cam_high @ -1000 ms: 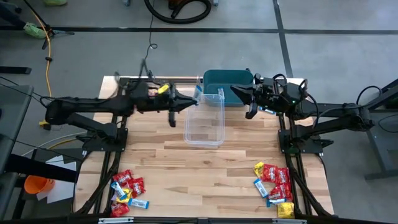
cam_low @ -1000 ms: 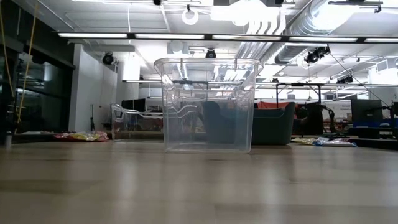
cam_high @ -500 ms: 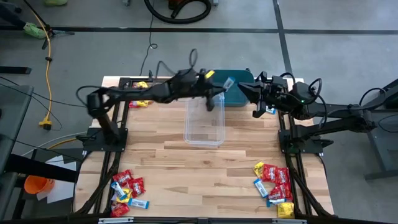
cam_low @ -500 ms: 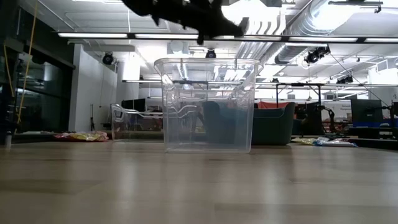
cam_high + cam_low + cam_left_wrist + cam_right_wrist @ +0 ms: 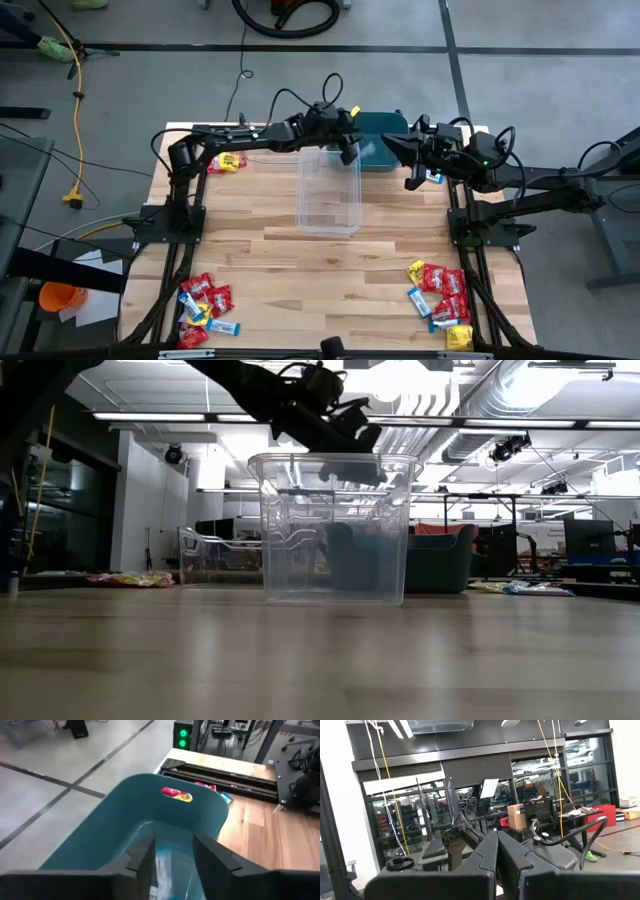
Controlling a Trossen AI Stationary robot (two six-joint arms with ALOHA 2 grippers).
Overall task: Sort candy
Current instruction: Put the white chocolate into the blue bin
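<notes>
My left gripper (image 5: 352, 150) reaches over the teal bin (image 5: 378, 138) at the table's far edge and is open, its fingers (image 5: 145, 862) pointing slantwise down into the bin (image 5: 125, 815). A light-blue candy packet (image 5: 164, 865) shows in the gap between them. A red-and-yellow packet (image 5: 177, 794) shows through the handle hole in the bin's far wall. Piles of red, yellow and blue candy lie near the front left corner (image 5: 205, 305) and the front right corner (image 5: 440, 298). My right gripper (image 5: 388, 142) hangs shut and empty beside the bin, pointing up into the room (image 5: 497, 851). My left gripper stands with its fingers apart on either side of the light-blue packet (image 5: 164, 865). I cannot tell whether either finger touches it.
A clear plastic tub (image 5: 330, 190) stands at mid-table just in front of the teal bin, tall in the low view (image 5: 333, 528). More candy (image 5: 230, 160) lies at the far left. Bare wood runs between the tub and the two front piles.
My left gripper has swung from the far left toward the table's right, past the clear tub's far end, to above the teal bin, sinking and tipping downward. The light-blue packet seen at its fingertips half a second ago still shows faintly there in the high view.
</notes>
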